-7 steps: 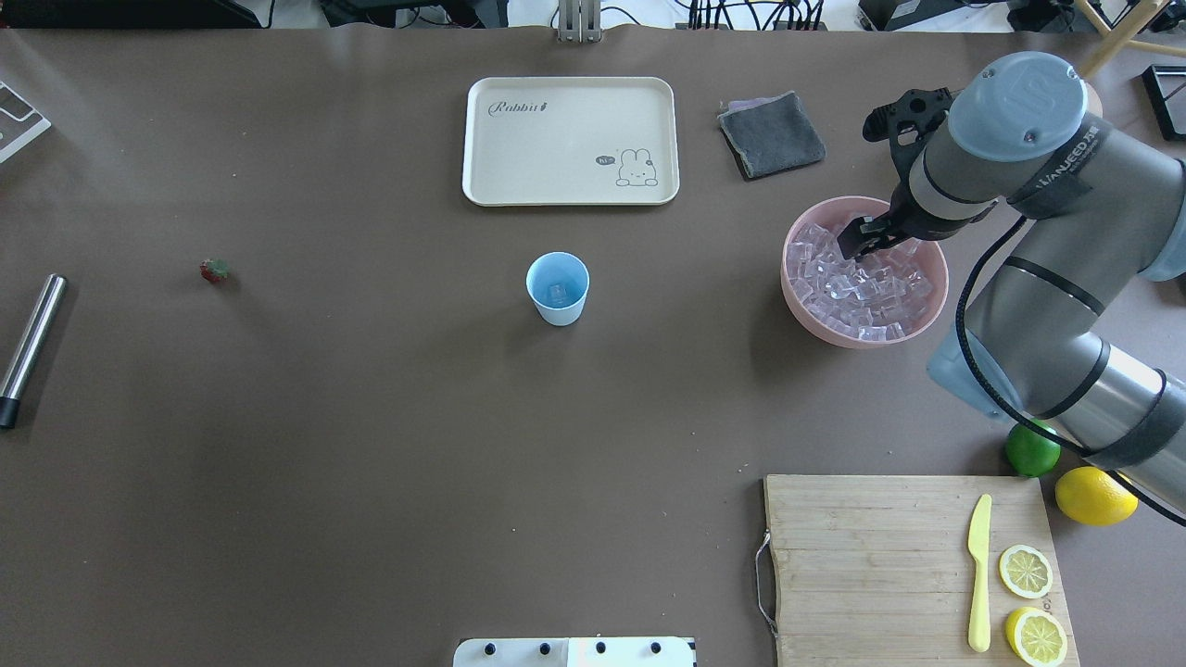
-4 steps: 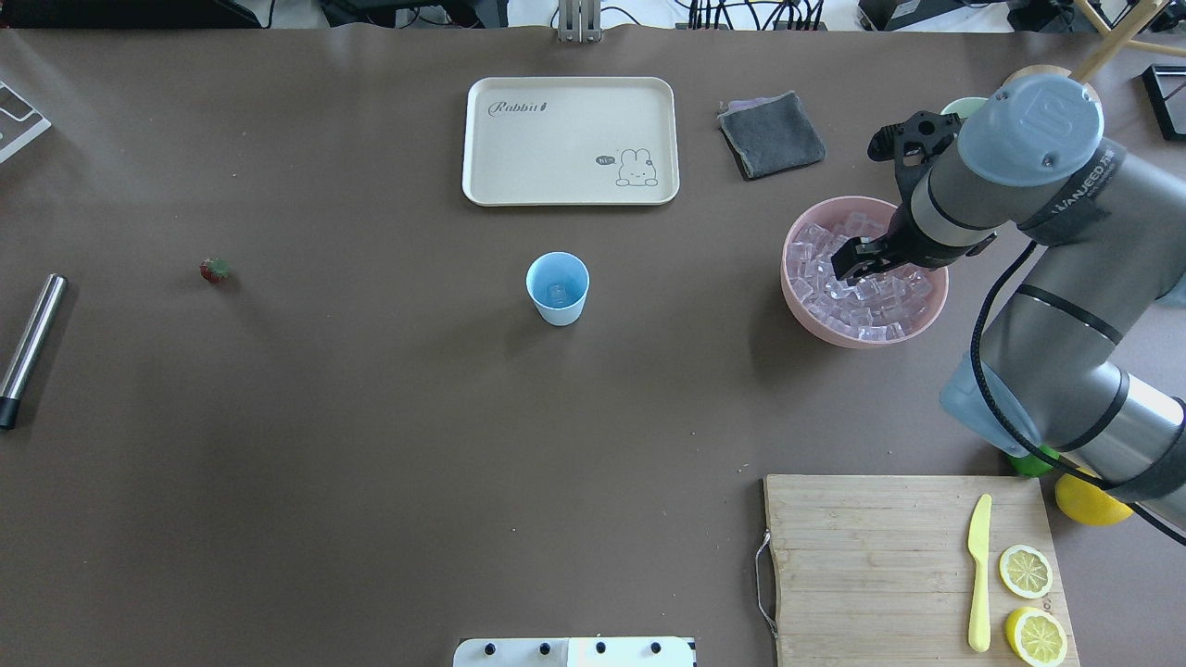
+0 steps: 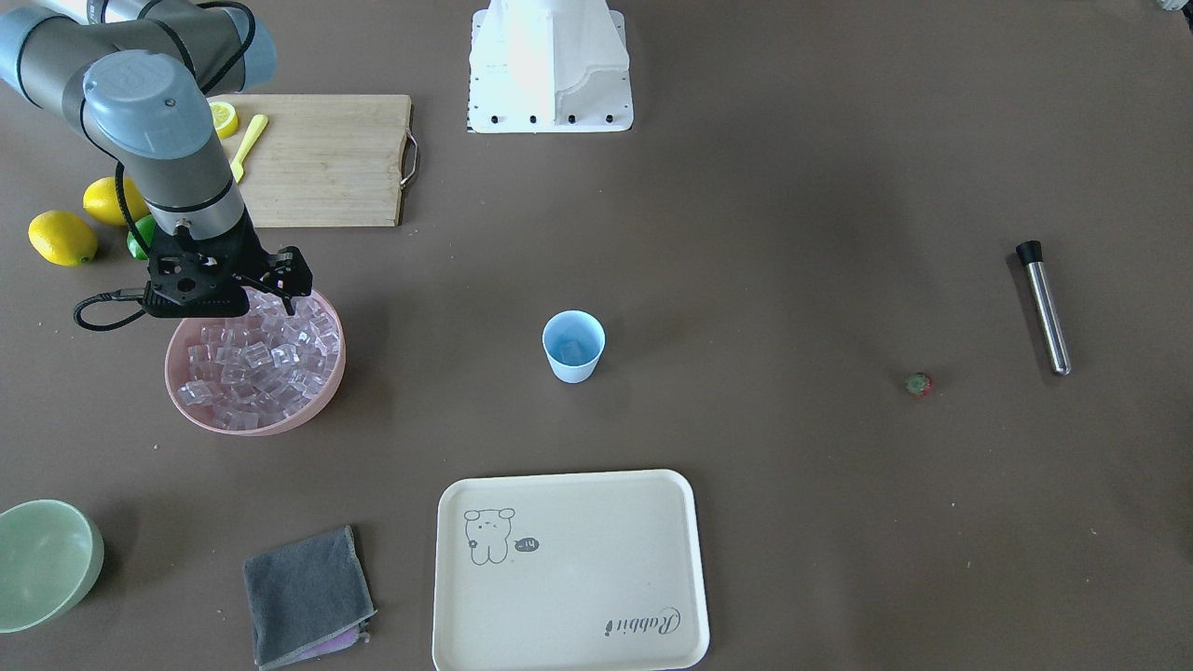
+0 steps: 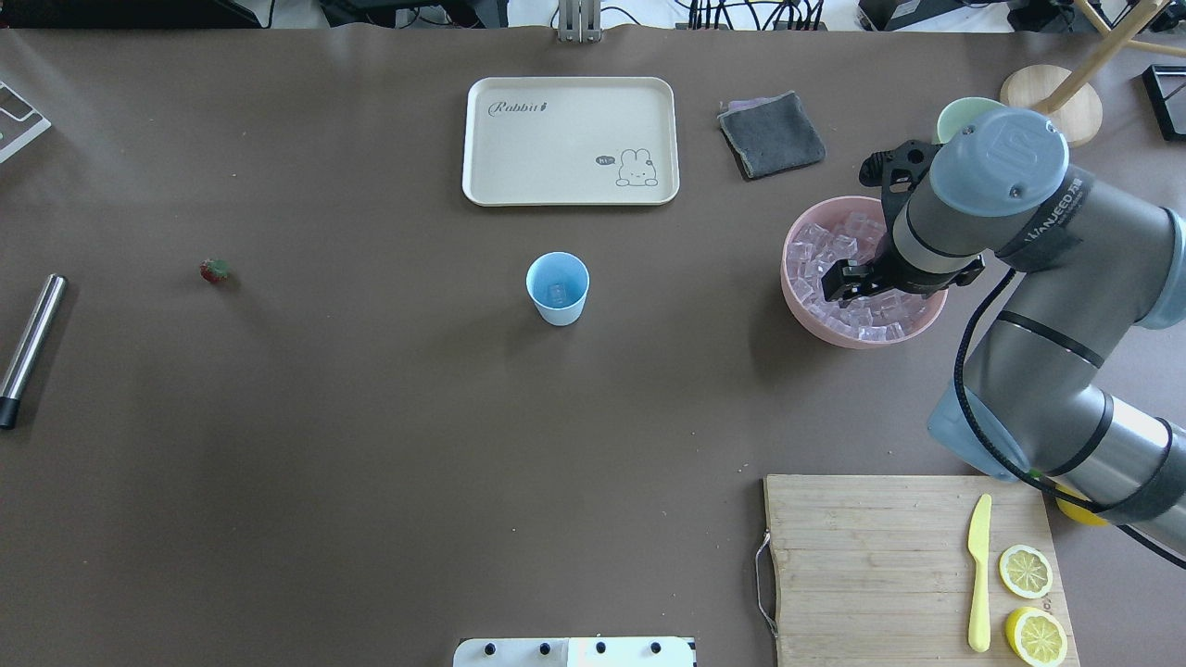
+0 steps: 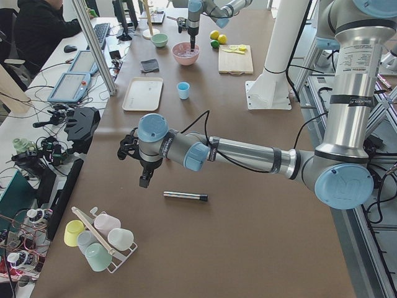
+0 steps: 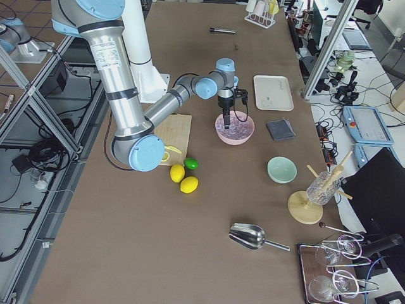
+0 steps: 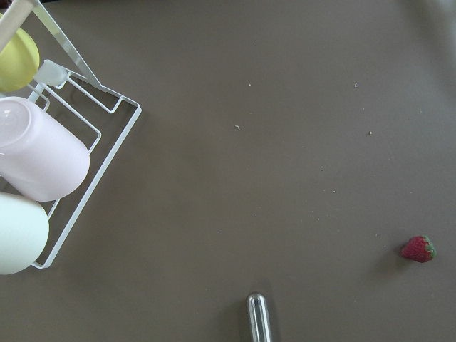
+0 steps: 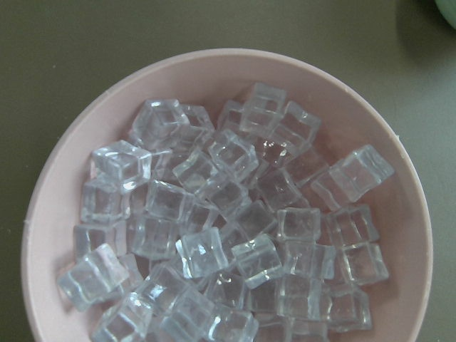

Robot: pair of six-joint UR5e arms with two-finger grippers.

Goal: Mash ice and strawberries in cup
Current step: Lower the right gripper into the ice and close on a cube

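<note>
**Ice (image 8: pixel 214 214) pickup in hand, mashing not yet begun**

Nearest the robot, on its right, a wooden cutting board (image 4: pixel 871 556) holds two lemon halves (image 4: pixel 1025 571) and a yellow plastic knife (image 4: pixel 978 574).

Farther out, mid-table, the pale-blue cup (image 4: pixel 557 288) stands upright and alone. One clear cube appears to lie in its bottom.

Level with it on the right, a pink bowl (image 4: pixel 839 335) is heaped with clear cubes. The right gripper (image 4: pixel 839 280) hangs over the bowl, pointing down, just above or among the ice. Its jaws stand wide open and hold no cube.

Well to the left of the cup lies the small red strawberry (image 4: pixel 215 270), bare on the table. Beyond it, at the table's left end, lies a metal muddler (image 4: pixel 31 347). The left gripper (image 5: pixel 144 180) hovers near both, and I cannot tell its jaw state.

Judging from this, the task is early. The cup probably wants more ice, and the strawberry must go in. All the mashing is left.

Farthest away sit a cream tray (image 4: pixel 570 139), a folded grey cloth (image 4: pixel 771 135) and a pale-green bowl (image 3: pixel 47 559).

The tray reads "Rabbit" in script. A drawn rabbit on it has a bubble that seems to say "hi". Lettering on the right arm's strap is too small to read surely.
</note>
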